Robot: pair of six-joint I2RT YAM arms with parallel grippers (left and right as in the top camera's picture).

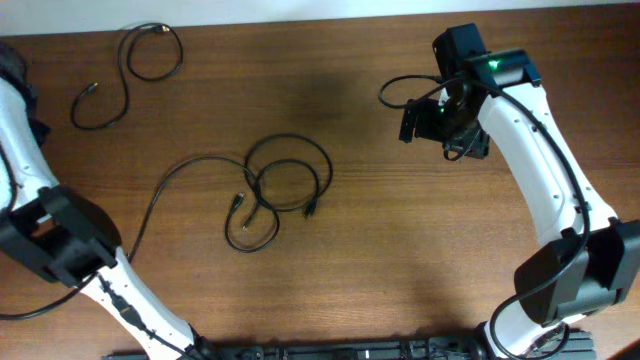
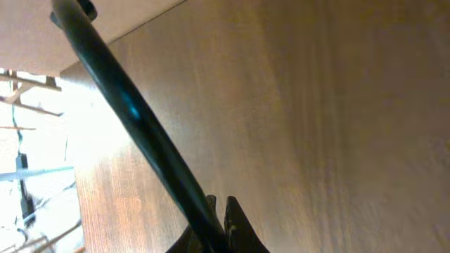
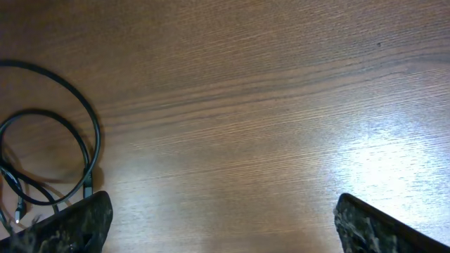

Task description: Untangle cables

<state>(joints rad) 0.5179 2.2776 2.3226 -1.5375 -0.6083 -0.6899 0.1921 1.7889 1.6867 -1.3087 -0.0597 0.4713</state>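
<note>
Thin black cables (image 1: 283, 187) lie in a loose tangle near the middle of the brown wood-grain counter (image 1: 400, 260). Two round loops overlap with a smaller loop below them, so in the overhead view the tangle's long axis runs diagonally from upper right to lower left. We see small plug ends by the loops' lower edge. One long tail sweeps left and down toward the white left arm (image 1: 25, 140). Another thin black cord (image 1: 128, 70) lies well apart near the far left corner in an open S-curve. The black right gripper (image 3: 223, 214) hovers over bare wood to the right of the tangle, its fingers spread wide with nothing between them. Of the left gripper (image 2: 221, 223) we see only dark tips at the frame's edge, and it stands almost closed.
</note>
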